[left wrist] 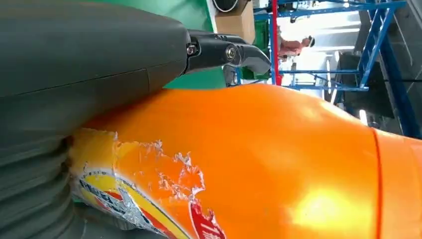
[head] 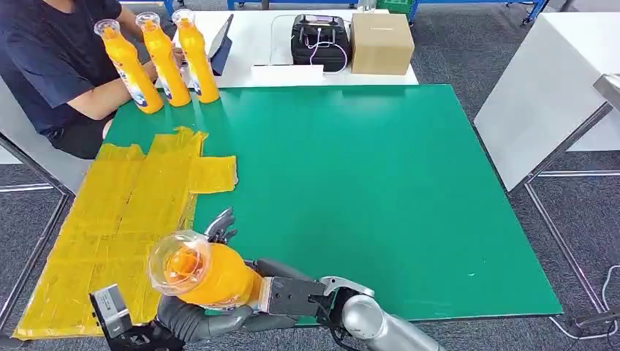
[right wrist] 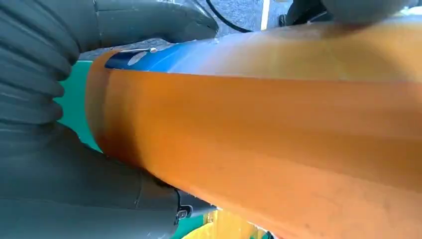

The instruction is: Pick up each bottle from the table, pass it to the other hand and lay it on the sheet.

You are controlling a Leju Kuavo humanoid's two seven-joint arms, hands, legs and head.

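Note:
An orange bottle (head: 212,274) with a clear cap hangs over the near edge of the green table (head: 365,183), its cap pointing towards me. My left hand (head: 197,322) cups it from below. My right hand (head: 281,292) grips its body from the right, with fingers (head: 221,223) showing behind the bottle. In the left wrist view the bottle (left wrist: 273,159), its label torn, lies against my left hand (left wrist: 74,64). The right wrist view has the bottle (right wrist: 273,139) wrapped by my right hand (right wrist: 59,189). A yellow sheet (head: 124,212) covers the table's left side.
Three more orange bottles (head: 164,62) stand at the table's far left corner, next to a seated person (head: 51,66). A black case (head: 319,40) and a cardboard box (head: 380,42) sit on the white table behind. Another white table (head: 556,80) stands to the right.

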